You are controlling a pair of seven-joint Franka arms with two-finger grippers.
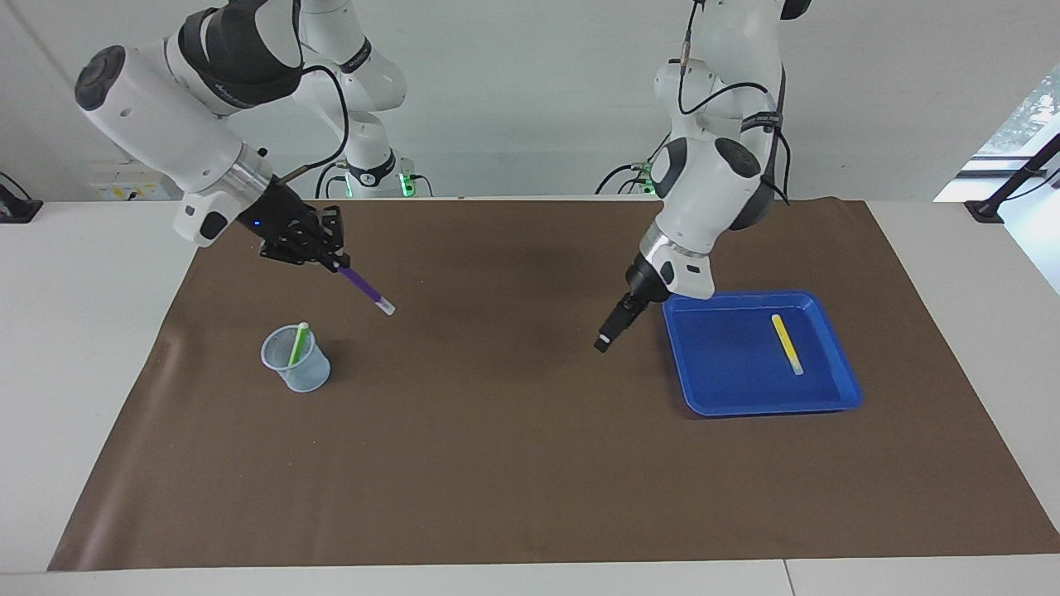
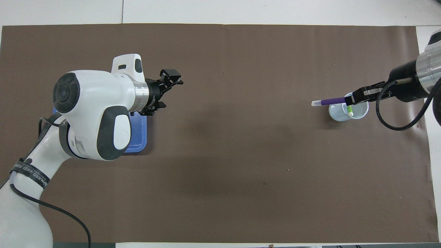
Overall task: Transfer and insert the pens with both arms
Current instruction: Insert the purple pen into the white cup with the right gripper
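At the top of the facing view, nearest the robots, the two white arms are leaning out over the brown mat (image 1: 530, 463) that is covering the bench (image 1: 83, 348). In the upper left of that frame the right tool (image 1: 335, 261) is hanging in the air over the mat, its fingers pinched shut on the purple pen (image 1: 364, 290), which is slanting down toward the frame's middle with its pale cap end lowest. In the overhead view the same right tool (image 2: 353, 100) is sitting at the right edge, and the purple pen (image 2: 327, 101) is lying almost level across the frame, overlapping the rim of the clear cup (image 2: 358, 112); the facing view is showing the pen raised and apart from the cup. Lower in the facing view's left half, the clear cup (image 1: 306, 372) is standing upright on the mat with the green pen (image 1: 297, 344) leaning inside it, pale end up. Right of centre in the facing view, the left tool (image 1: 604, 341) is pointing down over bare mat just beside the blue tray (image 1: 712, 397), its fingers spread apart and gripping nothing; in the overhead view the left tool (image 2: 172, 76) is showing left of centre. In the tray, at the right of the facing frame, the yellow pen (image 1: 787, 343) is lying flat, well apart from both tools.
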